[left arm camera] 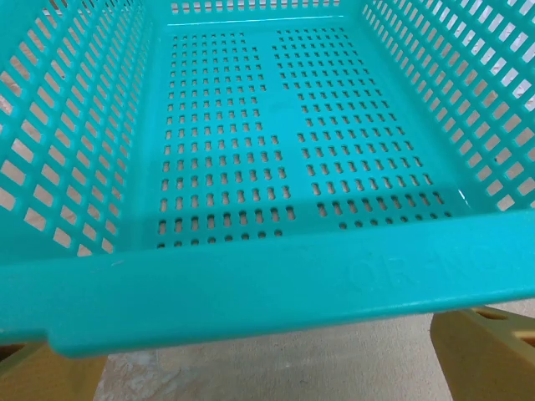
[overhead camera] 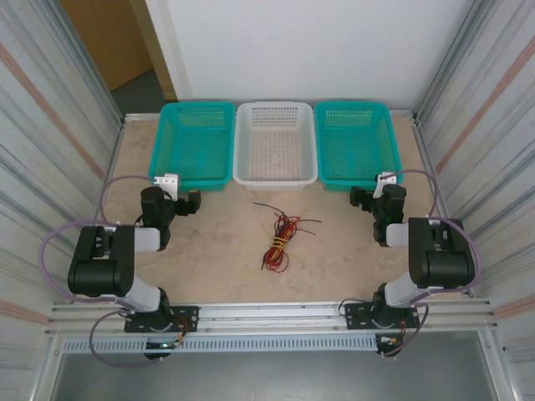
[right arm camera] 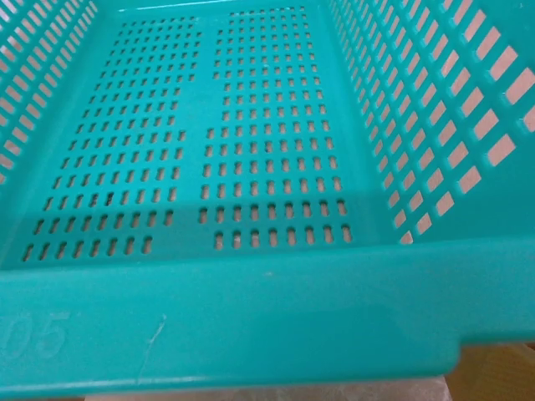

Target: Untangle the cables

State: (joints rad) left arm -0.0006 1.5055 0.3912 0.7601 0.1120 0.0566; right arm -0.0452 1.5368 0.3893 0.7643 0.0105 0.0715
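Note:
The cables [overhead camera: 280, 238], a small tangle of red, black and pale yellow wires, lie on the table's middle, between the two arms. My left gripper [overhead camera: 188, 203] hangs by the near rim of the left teal basket [overhead camera: 191, 181], well left of the tangle. In the left wrist view its yellow fingers [left arm camera: 493, 351] stand wide apart at the bottom corners with bare table between them. My right gripper [overhead camera: 361, 197] sits at the near rim of the right teal basket [overhead camera: 358, 182], right of the cables. One yellow finger [right arm camera: 501, 372] shows at the lower right corner, with nothing held.
A white basket [overhead camera: 275, 179] stands between the two teal ones along the back. Both wrist cameras look over a teal rim [left arm camera: 251, 292] [right arm camera: 251, 317] into perforated basket floors. Corrugated metal walls flank the table, and a rail runs along its near edge.

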